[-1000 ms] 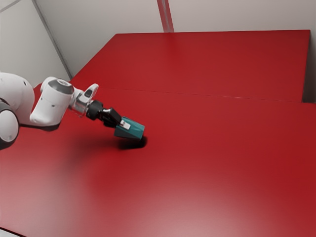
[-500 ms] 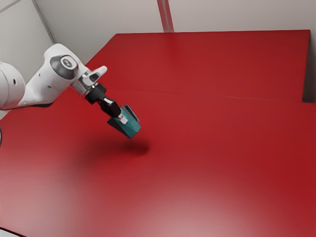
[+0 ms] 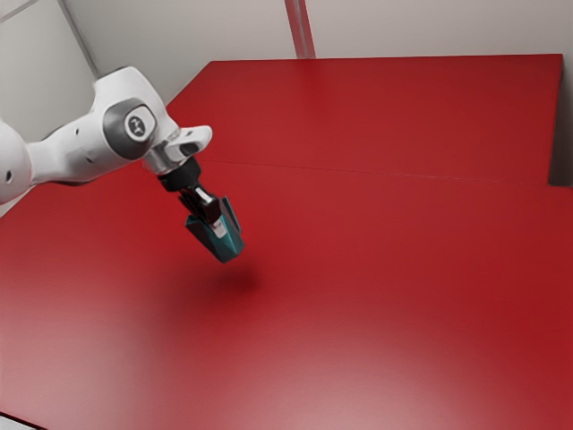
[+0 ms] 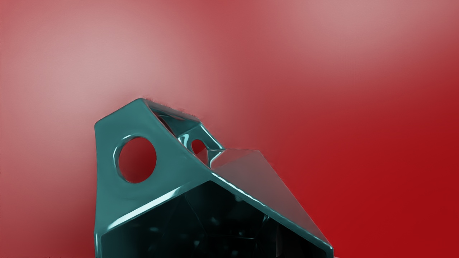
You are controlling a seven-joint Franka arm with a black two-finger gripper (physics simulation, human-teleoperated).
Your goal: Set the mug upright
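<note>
The white arm (image 3: 85,148) is entering from the exterior view's left and rising gently toward a rounded joint (image 3: 134,125) with a grey ring; past that joint it is bending downward, toward the exterior view's right; the white wrist end (image 3: 183,143) is carrying a black mount (image 3: 180,174); below this, the black pincer (image 3: 216,224) is pointing steeply down, tilting somewhat toward the exterior view's right; its 2 fingers (image 3: 210,212) are gripping, 1 pale fingertip (image 3: 218,229) showing.

Soft shadow (image 3: 240,281), pale glare (image 3: 385,367) on table (image 3: 403,233)
</note>
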